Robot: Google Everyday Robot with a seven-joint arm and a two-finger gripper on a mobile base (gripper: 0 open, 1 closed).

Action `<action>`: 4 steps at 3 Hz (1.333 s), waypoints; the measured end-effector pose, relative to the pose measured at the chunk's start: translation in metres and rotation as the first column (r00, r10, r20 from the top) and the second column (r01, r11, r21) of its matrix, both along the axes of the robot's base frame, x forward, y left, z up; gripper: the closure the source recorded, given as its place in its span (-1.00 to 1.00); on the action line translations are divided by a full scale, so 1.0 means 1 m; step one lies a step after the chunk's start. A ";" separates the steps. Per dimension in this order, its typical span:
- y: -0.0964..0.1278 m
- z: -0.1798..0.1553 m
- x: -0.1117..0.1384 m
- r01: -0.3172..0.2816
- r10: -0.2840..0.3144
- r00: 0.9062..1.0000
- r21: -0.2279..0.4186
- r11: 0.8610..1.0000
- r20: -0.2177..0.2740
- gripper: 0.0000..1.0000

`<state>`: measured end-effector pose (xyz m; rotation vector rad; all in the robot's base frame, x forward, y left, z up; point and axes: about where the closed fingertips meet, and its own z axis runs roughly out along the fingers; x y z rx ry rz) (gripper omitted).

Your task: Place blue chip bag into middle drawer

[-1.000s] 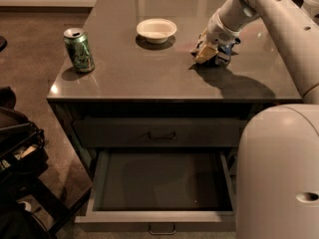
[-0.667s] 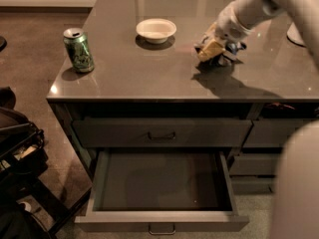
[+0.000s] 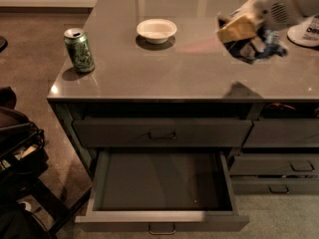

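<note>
My gripper (image 3: 243,33) is at the upper right of the camera view, above the right part of the grey counter (image 3: 164,73). It is shut on the blue chip bag (image 3: 255,45), a crumpled blue and white foil bag that hangs clear of the counter, with its shadow below it on the top. The middle drawer (image 3: 160,217) is pulled wide open below the counter's front edge, lower and to the left of the bag. Its dark floor shows nothing inside. The top drawer (image 3: 162,132) above it is closed.
A green drink can (image 3: 79,50) stands at the counter's left front. A white bowl (image 3: 156,30) sits at the back middle. A white object (image 3: 306,33) lies at the right edge. Narrower closed drawers (image 3: 279,166) are on the right. Dark gear (image 3: 17,148) stands on the floor at left.
The gripper has lifted the chip bag off the counter and holds it in the air. The robot's white body has left the lower right of the view.
</note>
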<state>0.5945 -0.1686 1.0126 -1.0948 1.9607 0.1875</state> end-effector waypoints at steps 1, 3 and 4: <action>0.004 0.001 -0.061 0.154 -0.146 0.986 0.119 0.981 -0.075 1.00; 0.004 -0.103 -0.129 0.309 -0.253 0.915 0.142 0.941 -0.313 1.00; 0.009 -0.098 -0.129 0.298 -0.247 0.924 0.147 0.943 -0.291 1.00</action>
